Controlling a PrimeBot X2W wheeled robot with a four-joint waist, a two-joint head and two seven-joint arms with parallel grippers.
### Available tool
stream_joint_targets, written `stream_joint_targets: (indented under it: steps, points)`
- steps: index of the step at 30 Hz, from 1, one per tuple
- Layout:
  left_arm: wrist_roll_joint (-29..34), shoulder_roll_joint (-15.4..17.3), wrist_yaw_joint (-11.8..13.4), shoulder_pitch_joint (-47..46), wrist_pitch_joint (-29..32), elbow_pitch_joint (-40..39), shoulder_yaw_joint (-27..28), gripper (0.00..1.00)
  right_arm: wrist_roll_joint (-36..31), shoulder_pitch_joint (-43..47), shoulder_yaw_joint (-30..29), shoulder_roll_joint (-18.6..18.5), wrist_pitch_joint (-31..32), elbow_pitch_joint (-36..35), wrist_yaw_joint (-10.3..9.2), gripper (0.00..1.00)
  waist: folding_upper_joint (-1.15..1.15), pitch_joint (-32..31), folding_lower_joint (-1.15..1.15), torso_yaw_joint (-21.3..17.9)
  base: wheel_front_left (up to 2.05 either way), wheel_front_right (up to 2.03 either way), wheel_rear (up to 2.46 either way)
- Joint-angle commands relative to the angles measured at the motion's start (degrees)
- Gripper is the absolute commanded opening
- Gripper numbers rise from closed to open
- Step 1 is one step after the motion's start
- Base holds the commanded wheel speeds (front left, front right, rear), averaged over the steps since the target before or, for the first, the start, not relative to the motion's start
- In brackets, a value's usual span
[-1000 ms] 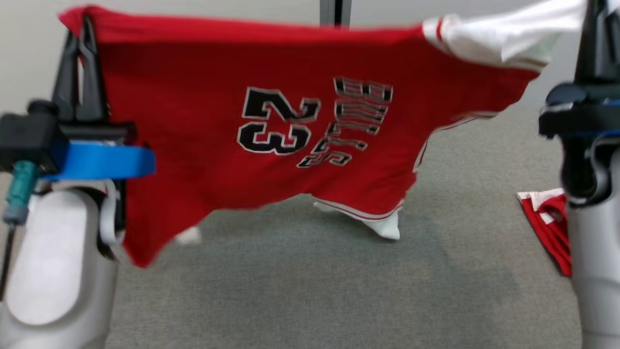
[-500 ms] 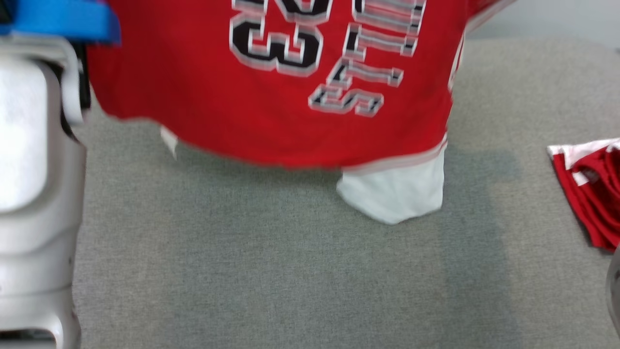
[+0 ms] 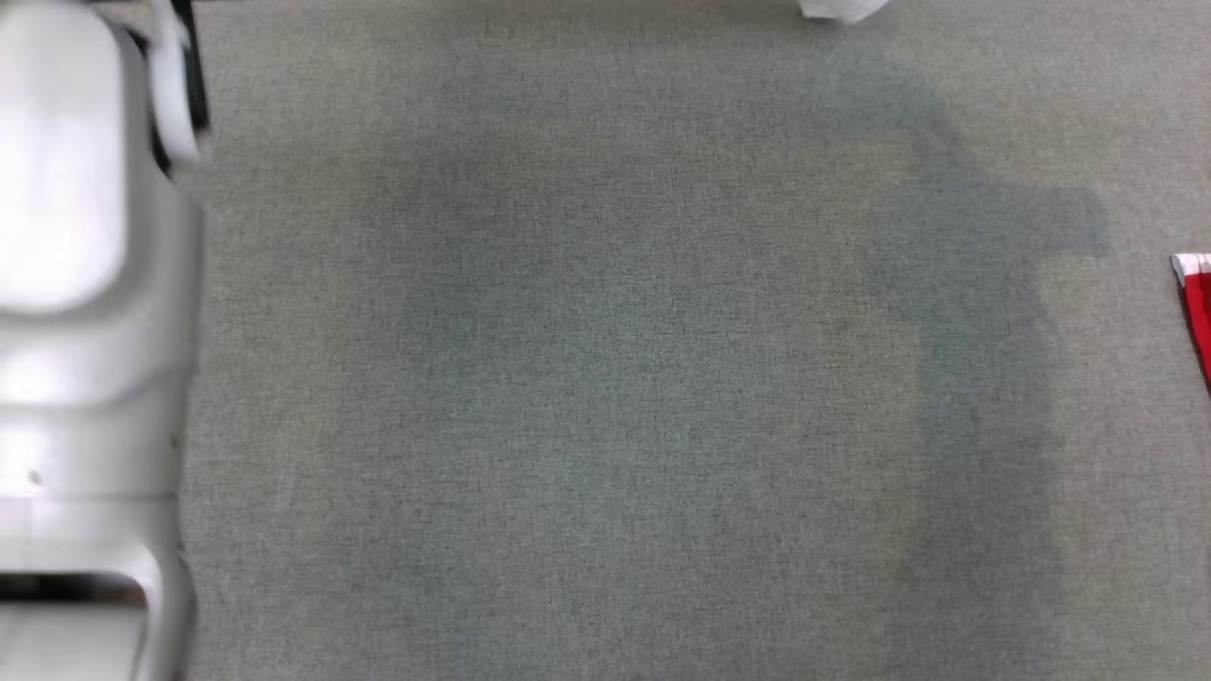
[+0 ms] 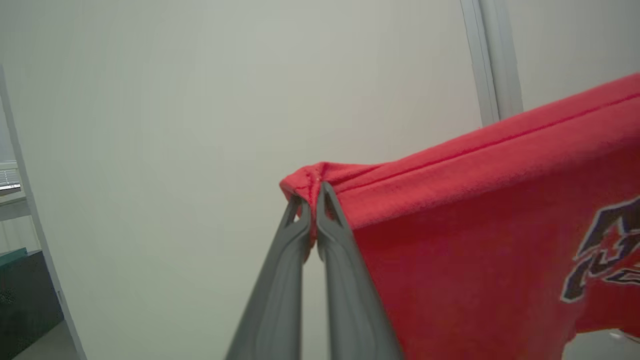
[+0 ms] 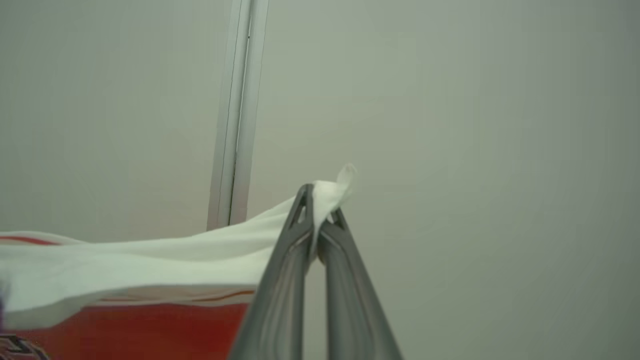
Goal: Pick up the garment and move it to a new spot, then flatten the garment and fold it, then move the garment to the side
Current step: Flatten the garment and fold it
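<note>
The garment is a red jersey with white sleeves and dark lettering, held up in the air between both arms. In the left wrist view my left gripper [image 4: 313, 192] is shut on a bunched red corner of the garment [image 4: 475, 220], which stretches off to the right. In the right wrist view my right gripper [image 5: 320, 200] is shut on the tip of a white sleeve of the garment [image 5: 165, 260], which trails left to the red body. In the head view a white scrap of the garment [image 3: 842, 8] hangs at the top edge, well to the right of my pale left forearm [image 3: 85, 284].
Grey carpet [image 3: 605, 378] spreads below, with the jersey's shadow across it. A second red and white cloth [image 3: 1196, 303] lies at the right edge. A pale wall with a vertical strip [image 5: 239, 115] stands behind the grippers. A dark cabinet [image 4: 25, 295] sits low on the left.
The head camera has tilted down, so the jersey has slid out of the top of its view and the carpet shows. Both grippers keep their hold.
</note>
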Motion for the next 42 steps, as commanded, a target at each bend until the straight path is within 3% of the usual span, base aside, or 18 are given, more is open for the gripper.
stream_joint_targets:
  steps: [1, 4, 10, 16, 19, 36, 42]
  points:
    - [-1.0, -0.6, 0.6, 3.2, -0.2, 0.2, 0.4, 0.0, 0.9, 3.5, -0.4, 0.0, -0.2, -0.3, -0.11, 0.0, -0.02, -0.2, -0.01, -0.2, 0.0, 0.0, 0.0]
    - [-2.4, -2.3, 1.5, 11.0, -0.2, -1.5, 1.6, 0.0, 3.6, 12.1, 0.2, 1.7, -0.2, -0.7, -0.1, 0.0, -0.02, -1.0, -0.01, -0.7, 0.0, 0.0, 0.0]
    - [-4.7, -5.9, 0.4, 28.9, -0.3, -1.9, 2.5, 0.0, 10.1, 31.7, 2.3, 4.3, -0.2, -1.0, -0.1, 0.0, -0.02, -3.7, -0.01, -1.5, 0.0, 0.0, 0.0]
    - [-6.4, -7.9, -1.2, 43.1, -0.3, -0.8, 2.4, 0.0, 14.0, 48.0, 6.1, 4.5, -0.2, -1.6, -0.09, 0.0, -0.02, -6.9, -0.01, -2.1, 0.0, 0.0, 0.0]
    - [-7.8, -8.4, -0.6, 48.2, -0.3, -1.9, 4.2, 0.0, 14.9, 54.0, 8.0, 4.7, -0.2, -1.2, -0.07, 0.0, -0.02, -8.7, -0.01, -2.7, 0.0, 0.0, 0.0]
    - [-10.9, -8.6, -1.5, 68.2, -0.3, -3.7, 2.6, 0.0, 16.5, 73.6, 10.4, 6.0, -0.2, 0.8, -0.07, 0.0, -0.02, -22.1, -0.01, -1.3, 0.0, 0.0, 0.0]
    - [-11.6, -8.7, -1.5, 73.0, -0.3, -4.7, 1.5, 0.0, 17.0, 77.7, 11.4, 6.2, -0.2, 0.1, -0.07, 0.0, -0.02, -23.7, -0.01, -0.7, 0.0, 0.0, 0.0]
